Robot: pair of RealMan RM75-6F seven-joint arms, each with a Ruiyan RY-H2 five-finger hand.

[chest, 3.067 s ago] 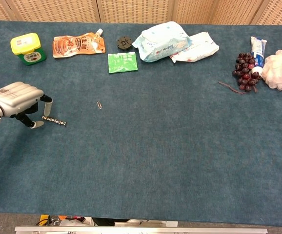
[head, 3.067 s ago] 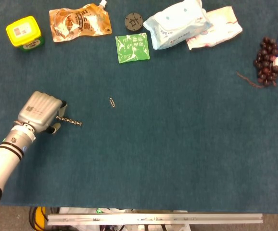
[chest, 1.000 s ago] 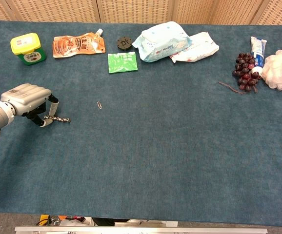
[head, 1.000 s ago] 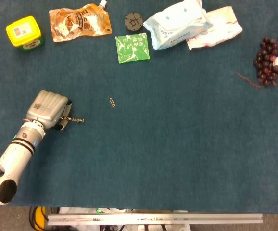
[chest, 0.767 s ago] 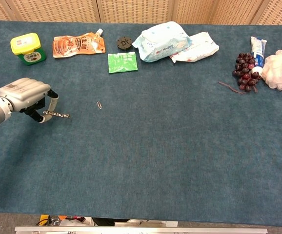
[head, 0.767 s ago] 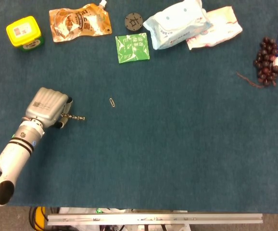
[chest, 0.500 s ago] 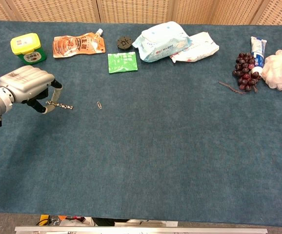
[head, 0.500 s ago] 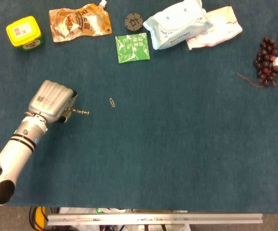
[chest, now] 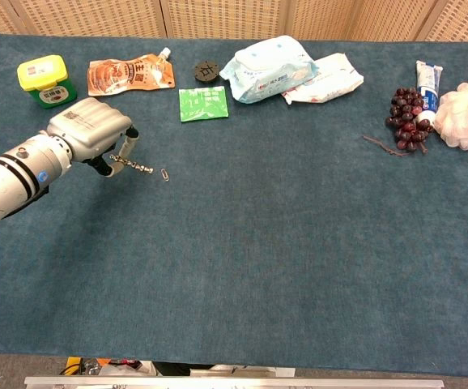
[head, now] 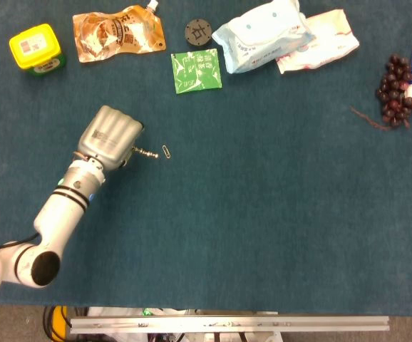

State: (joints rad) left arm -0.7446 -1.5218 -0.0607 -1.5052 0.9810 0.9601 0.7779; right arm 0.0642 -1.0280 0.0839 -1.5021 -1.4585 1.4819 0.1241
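Drill bit (head: 146,152) lies roughly level, long axis left to right, tip pointing right toward the paper clip (head: 167,151), which sits just beside the tip. Left hand (head: 109,137) has its fingers curled around the bit's left end, gripping it. Wide bare blue surface (head: 263,214) lies to the right and near side. Green packet (head: 197,70) lies well apart on the far side.

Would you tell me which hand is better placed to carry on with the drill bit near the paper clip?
The left hand: it grips the drill bit, whose tip is close to the paper clip. The right hand shows in neither view.
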